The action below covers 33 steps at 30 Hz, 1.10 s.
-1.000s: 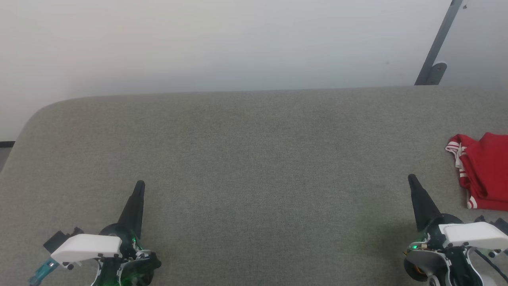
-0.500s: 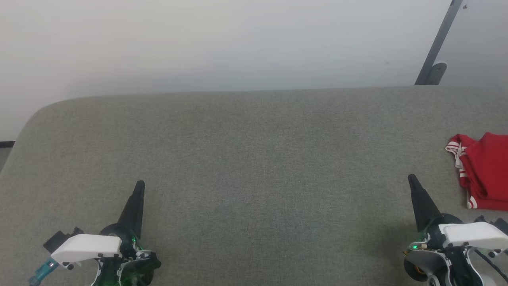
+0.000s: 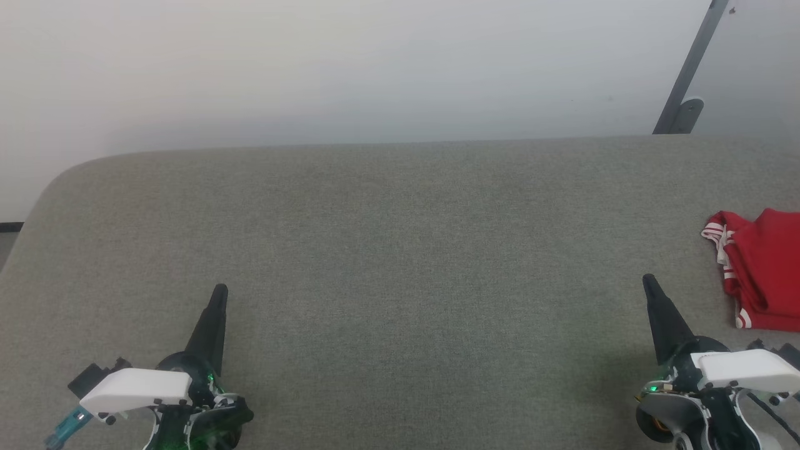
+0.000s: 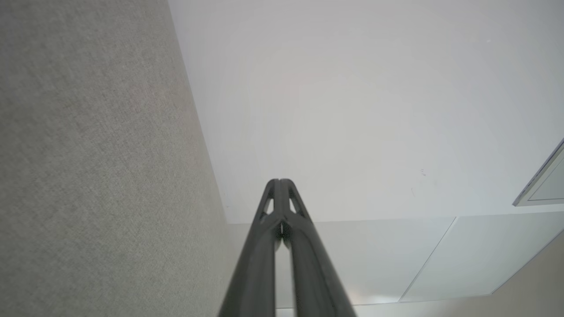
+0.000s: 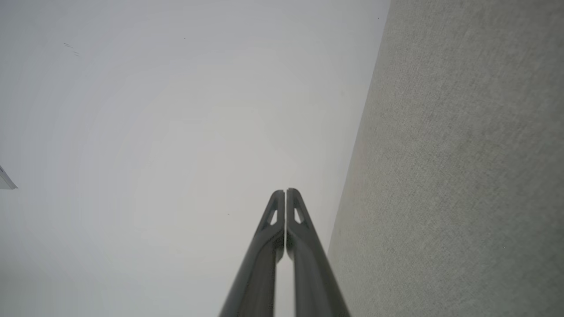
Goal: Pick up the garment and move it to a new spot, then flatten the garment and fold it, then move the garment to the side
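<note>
Nearest, at the front edge of the grey fabric table (image 3: 400, 250), the left gripper (image 3: 220, 290) and right gripper (image 3: 648, 279) hover with their fingers pressed together, holding nothing. Further back, at the table's right edge, the red jersey (image 3: 765, 269) lies in a compact bundle, apart from the right gripper. Nothing has moved over the last second. The arms look parked, so the task is probably finished.

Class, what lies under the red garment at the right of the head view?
The garment rests on the grey fabric surface, which shows round its visible edges. Anything beneath its folds is covered; its right part runs out of view.
</note>
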{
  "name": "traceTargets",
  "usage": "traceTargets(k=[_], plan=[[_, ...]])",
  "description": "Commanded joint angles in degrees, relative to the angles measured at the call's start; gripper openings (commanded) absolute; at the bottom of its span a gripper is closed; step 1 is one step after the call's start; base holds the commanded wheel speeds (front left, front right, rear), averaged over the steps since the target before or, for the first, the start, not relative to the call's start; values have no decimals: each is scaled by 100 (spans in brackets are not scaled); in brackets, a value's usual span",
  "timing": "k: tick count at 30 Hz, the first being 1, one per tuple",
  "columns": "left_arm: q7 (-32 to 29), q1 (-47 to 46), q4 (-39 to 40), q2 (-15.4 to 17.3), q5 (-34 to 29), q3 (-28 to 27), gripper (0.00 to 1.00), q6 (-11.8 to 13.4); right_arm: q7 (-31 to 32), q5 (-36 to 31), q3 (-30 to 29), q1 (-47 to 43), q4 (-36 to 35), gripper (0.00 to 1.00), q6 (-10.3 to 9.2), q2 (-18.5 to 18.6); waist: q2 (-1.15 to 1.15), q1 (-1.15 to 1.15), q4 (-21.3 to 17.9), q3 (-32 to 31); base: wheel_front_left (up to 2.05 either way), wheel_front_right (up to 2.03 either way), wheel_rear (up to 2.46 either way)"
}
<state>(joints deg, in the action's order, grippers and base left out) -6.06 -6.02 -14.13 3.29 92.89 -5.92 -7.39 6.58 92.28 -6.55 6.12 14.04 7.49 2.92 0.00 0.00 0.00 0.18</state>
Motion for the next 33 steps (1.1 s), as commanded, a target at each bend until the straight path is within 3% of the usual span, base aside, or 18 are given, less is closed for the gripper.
traceTargets(k=[1,33], plan=[[-34,-53,1,-8,-16,-25,0,-17,10,22,-2,36,10,0,0,-20,0,0,0,0,0,0,0],[-47,-56,1,-23,-32,-46,0,-18,8,24,0,36,10,0,0,-21,0,0,0,0,0,0,0]])
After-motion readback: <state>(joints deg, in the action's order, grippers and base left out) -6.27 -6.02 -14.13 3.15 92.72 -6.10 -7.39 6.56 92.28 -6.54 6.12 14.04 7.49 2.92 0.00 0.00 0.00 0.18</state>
